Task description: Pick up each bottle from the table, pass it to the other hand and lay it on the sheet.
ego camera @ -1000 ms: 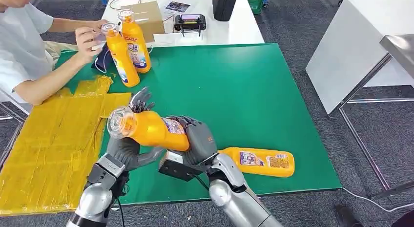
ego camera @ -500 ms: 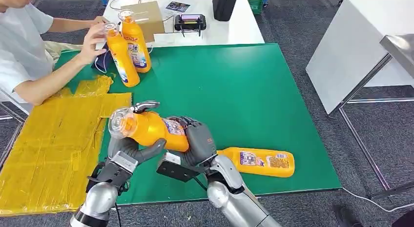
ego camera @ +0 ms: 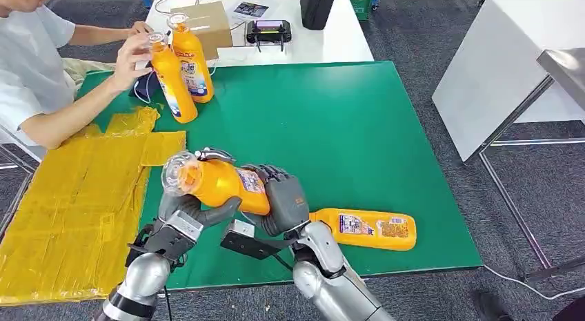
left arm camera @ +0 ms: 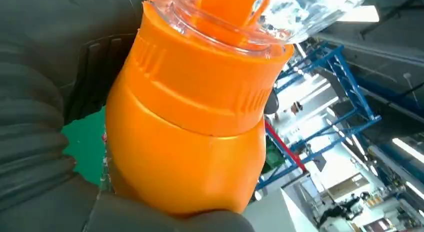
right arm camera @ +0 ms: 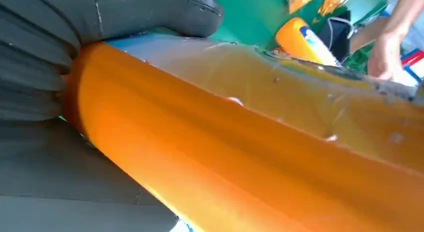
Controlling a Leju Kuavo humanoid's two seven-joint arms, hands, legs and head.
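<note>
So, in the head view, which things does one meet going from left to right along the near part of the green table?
Yellow sheet → left robot hand → held orange bottle → right robot hand → lying orange bottle → bare green table.

Both hands — L [ego camera: 185, 214], R [ego camera: 283, 203] — gripping bottle [ego camera: 217, 183].

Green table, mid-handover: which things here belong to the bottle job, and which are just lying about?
Job:
- orange bottle gripped by the right robot hand and left robot hand
- orange bottle lying flat
- two upright bottles beside a person's hand
- yellow sheet

Lying about:
- cardboard box
- black device
</note>
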